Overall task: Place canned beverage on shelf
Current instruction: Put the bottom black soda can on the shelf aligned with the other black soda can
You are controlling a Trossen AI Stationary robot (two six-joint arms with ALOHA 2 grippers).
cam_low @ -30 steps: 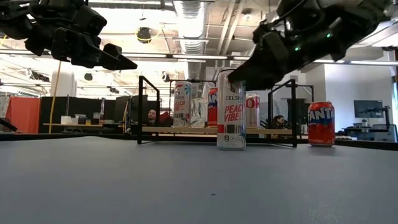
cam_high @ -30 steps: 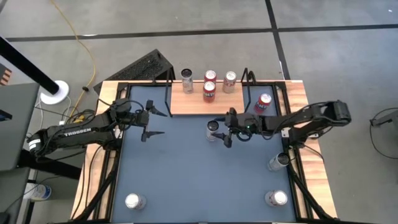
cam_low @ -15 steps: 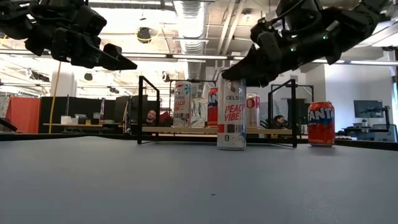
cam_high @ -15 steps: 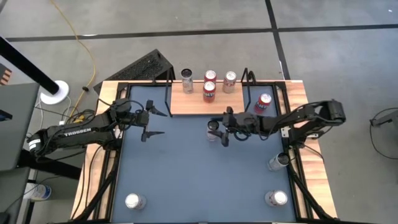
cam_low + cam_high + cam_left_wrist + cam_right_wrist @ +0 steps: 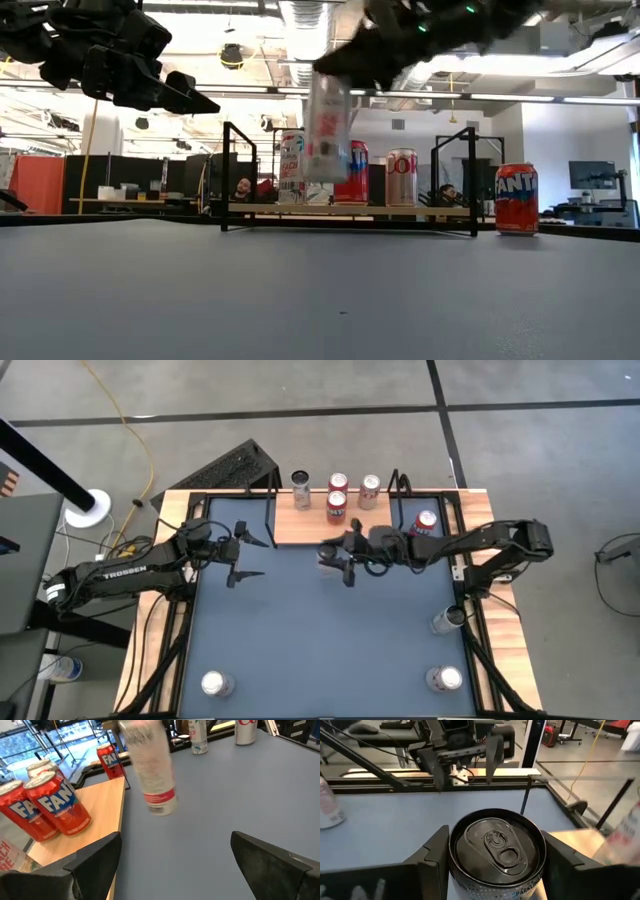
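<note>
A tall slim white canned beverage (image 5: 327,130) hangs in the air just in front of the shelf (image 5: 300,532), a light-wood board on a black wire frame. My right gripper (image 5: 340,556) is shut on it. The can also shows in the left wrist view (image 5: 148,770). On the shelf stand a white can (image 5: 301,490), two red cans (image 5: 337,507) and a silver can (image 5: 370,490), each on its base. My left gripper (image 5: 250,556) waits open, above the table left of the shelf, holding nothing. My right gripper pinches the can's upper wall (image 5: 457,870), just under the top rim, between its two fingers (image 5: 435,857), one on each side. The fingers come almost level from the table's right side. The can hangs below them roughly upright, its base (image 5: 325,176) clear of the table.
A red Fanta can (image 5: 426,523) stands on the table right of the shelf. More cans stand at the near left (image 5: 217,683), near right (image 5: 445,678) and right edge (image 5: 447,620). The shelf's black uprights (image 5: 228,175) rise at its ends.
My right gripper has taken hold of the tall can, which stood on the table, and lifted it clear. It has carried the can up and toward the table's left and far edge, to the shelf's front.
</note>
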